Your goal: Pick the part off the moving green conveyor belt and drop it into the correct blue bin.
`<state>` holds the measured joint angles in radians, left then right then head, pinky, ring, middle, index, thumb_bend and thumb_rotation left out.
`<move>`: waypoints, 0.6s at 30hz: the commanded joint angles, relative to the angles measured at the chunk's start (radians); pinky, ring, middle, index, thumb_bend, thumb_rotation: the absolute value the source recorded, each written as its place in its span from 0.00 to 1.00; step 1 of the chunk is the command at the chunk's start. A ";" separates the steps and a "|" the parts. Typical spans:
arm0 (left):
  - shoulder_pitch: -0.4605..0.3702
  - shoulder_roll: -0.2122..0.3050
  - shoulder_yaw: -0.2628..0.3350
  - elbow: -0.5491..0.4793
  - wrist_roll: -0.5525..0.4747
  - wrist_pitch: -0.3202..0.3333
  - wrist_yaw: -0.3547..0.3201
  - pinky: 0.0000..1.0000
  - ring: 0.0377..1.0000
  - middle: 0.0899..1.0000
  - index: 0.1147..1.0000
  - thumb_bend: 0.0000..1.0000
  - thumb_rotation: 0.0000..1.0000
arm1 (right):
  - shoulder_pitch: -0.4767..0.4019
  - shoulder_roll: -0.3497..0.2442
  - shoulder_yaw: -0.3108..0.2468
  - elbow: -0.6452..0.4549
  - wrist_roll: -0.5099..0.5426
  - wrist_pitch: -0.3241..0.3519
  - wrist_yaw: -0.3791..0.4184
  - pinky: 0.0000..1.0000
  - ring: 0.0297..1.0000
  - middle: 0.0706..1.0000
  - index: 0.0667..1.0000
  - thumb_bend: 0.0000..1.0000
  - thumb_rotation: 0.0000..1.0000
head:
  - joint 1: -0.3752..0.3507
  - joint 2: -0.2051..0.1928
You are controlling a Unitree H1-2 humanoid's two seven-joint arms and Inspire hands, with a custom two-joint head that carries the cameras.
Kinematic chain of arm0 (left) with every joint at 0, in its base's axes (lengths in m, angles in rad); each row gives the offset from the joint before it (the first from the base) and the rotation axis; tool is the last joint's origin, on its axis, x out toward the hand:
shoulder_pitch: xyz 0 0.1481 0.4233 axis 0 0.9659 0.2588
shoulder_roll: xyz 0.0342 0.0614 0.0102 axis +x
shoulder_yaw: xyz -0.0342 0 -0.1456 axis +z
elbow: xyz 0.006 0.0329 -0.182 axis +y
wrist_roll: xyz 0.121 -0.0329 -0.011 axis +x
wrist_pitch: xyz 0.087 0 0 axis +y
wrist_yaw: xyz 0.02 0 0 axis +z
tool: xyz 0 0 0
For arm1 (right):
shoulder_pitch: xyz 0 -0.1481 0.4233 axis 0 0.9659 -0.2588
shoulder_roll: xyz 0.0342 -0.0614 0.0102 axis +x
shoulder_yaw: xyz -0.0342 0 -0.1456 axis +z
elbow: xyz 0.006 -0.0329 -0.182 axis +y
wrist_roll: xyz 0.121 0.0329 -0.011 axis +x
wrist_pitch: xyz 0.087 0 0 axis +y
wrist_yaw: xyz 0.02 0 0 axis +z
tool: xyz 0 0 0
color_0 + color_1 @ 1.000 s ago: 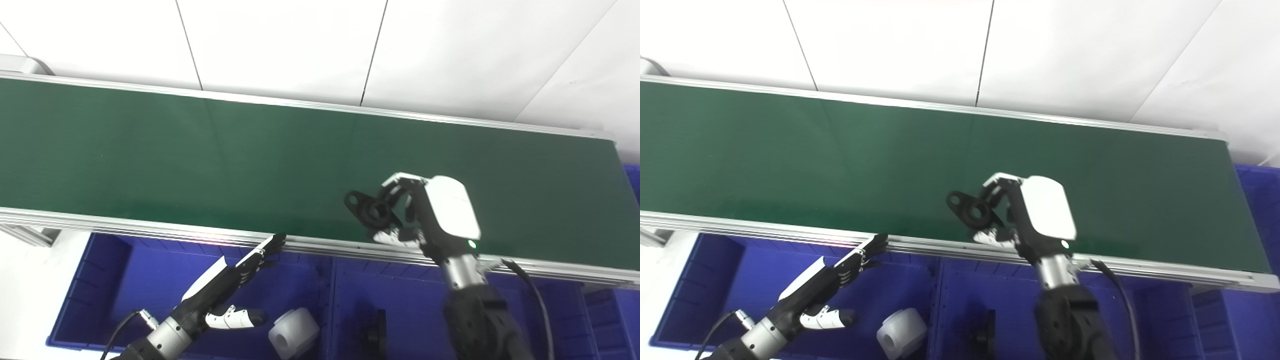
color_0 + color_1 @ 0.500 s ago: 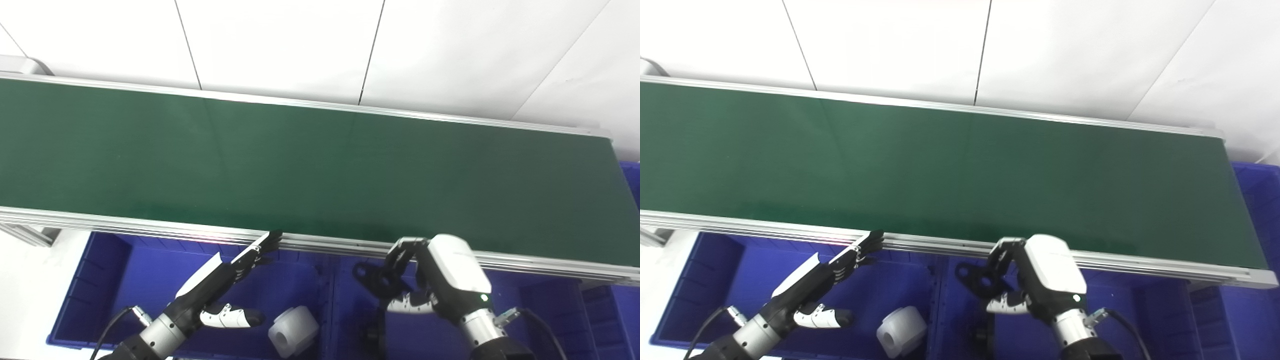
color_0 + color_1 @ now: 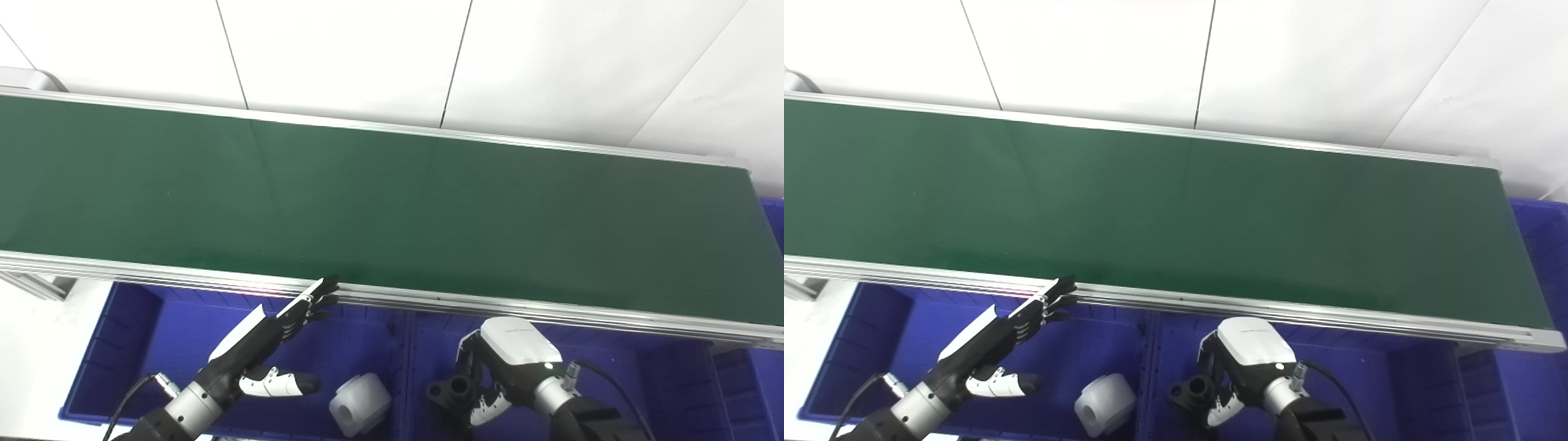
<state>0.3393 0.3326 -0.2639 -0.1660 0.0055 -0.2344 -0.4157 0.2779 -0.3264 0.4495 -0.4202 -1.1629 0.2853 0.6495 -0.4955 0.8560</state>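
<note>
Down below the green conveyor belt (image 3: pixel 392 202), the right hand (image 3: pixel 499 367) grips the black part (image 3: pixel 453 389) inside the middle blue bin (image 3: pixel 612 373). The left hand (image 3: pixel 263 343) hangs flat and empty over the neighbouring bin (image 3: pixel 141 343), beside a white cylinder (image 3: pixel 359 405).

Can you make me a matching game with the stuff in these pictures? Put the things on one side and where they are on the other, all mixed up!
Things:
1. black part
2. white cylinder
3. left hand
4. conveyor belt

Places or states:
A. lying in the left blue bin
B. green, with nothing on it
C. held by the right hand over the middle blue bin
D. open, fingers stretched toward the belt's near rail

Pairs: 1-C, 2-A, 3-D, 4-B
</note>
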 commanded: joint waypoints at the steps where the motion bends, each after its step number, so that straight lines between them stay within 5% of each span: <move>1: 0.001 0.015 0.005 -0.042 -0.008 -0.011 -0.002 0.90 0.95 0.99 1.00 0.77 0.71 | 0.002 0.004 -0.001 -0.034 -0.028 -0.007 0.013 0.48 0.55 0.59 0.76 0.65 0.14 | 0.002 0.003; 4: 0.003 0.017 0.004 -0.053 -0.005 -0.003 -0.003 0.91 0.96 1.00 1.00 0.77 0.71 | 0.014 0.017 -0.003 -0.049 -0.069 0.000 0.030 0.69 0.74 0.78 0.82 0.68 0.24 | 0.006 0.006; 6: 0.005 0.020 0.004 -0.056 -0.008 0.001 -0.005 0.91 0.96 1.00 1.00 0.77 0.70 | 0.025 0.025 -0.009 -0.062 -0.088 -0.001 0.029 0.75 0.78 0.80 0.84 0.68 0.25 | 0.007 0.008; 14: 0.020 0.025 0.004 -0.080 -0.003 0.002 -0.002 0.92 0.97 1.00 1.00 0.76 0.70 | 0.142 0.107 -0.066 -0.192 -0.099 -0.008 -0.066 0.73 0.77 0.80 0.83 0.67 0.28 | 0.038 0.029; 18: 0.029 0.023 -0.001 -0.096 -0.005 0.009 -0.001 0.90 0.96 1.00 1.00 0.76 0.69 | 0.294 0.218 -0.125 -0.266 0.098 -0.041 -0.296 0.66 0.75 0.78 0.82 0.72 0.23 | 0.090 0.042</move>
<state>0.3673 0.3494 -0.2644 -0.2305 0.0061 -0.2194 -0.4158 0.5218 -0.1418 0.3351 -0.6538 -1.1439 0.2812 0.4584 -0.4068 0.8989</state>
